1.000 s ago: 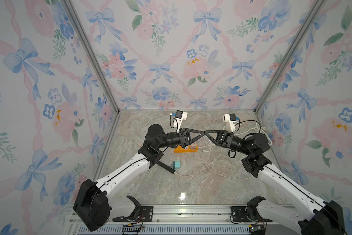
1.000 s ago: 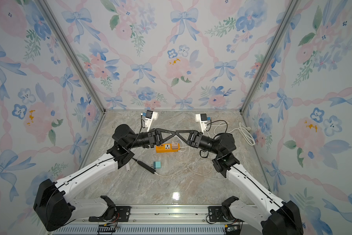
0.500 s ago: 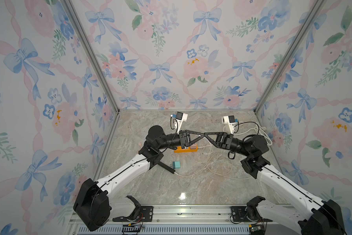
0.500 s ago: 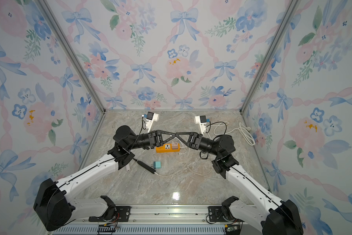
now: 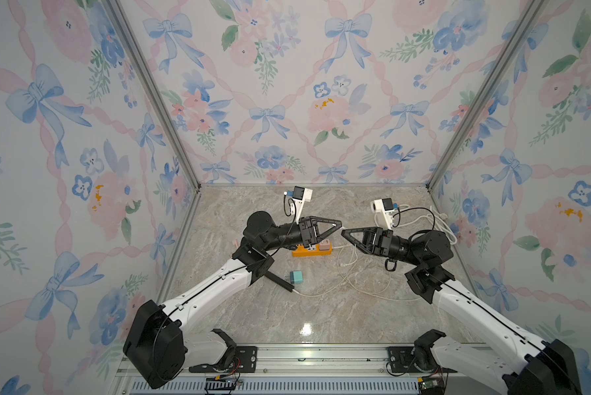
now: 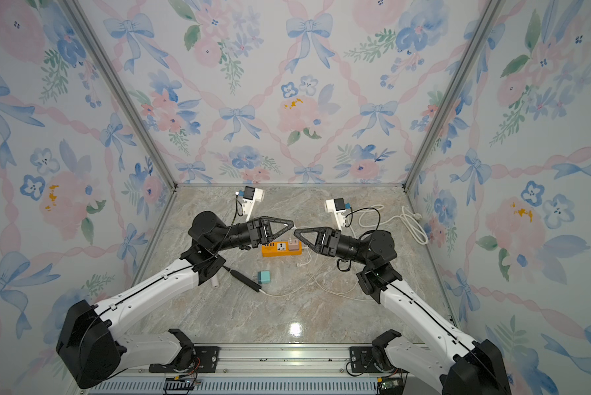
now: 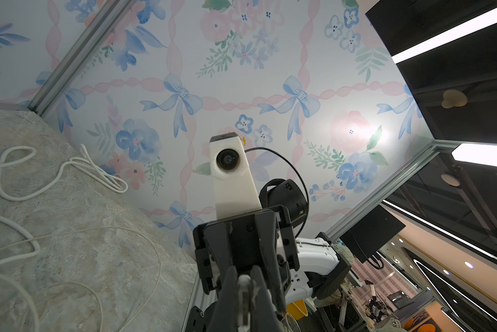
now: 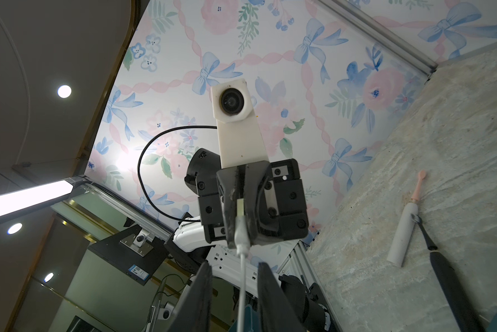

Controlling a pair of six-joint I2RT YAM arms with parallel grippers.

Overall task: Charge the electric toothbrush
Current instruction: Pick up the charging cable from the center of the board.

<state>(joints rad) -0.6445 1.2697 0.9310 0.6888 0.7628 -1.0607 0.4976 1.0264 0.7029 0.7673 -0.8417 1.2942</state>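
Logging, left to right: black electric toothbrush [image 5: 280, 281] lies flat on the marble table [image 5: 287, 325] beside a teal charger cube [image 5: 296, 277] (white-pink toothbrush [image 8: 404, 230] alongside, partly under the left arm). Left gripper [image 5: 339, 224] clenched on the white cable's USB plug [image 8: 240, 207], near the orange power strip [image 5: 307, 252]. Right gripper [image 8: 234, 266] released, fingers apart either side of the cable [image 8: 242, 281]. Gripper tips face each other, just apart.
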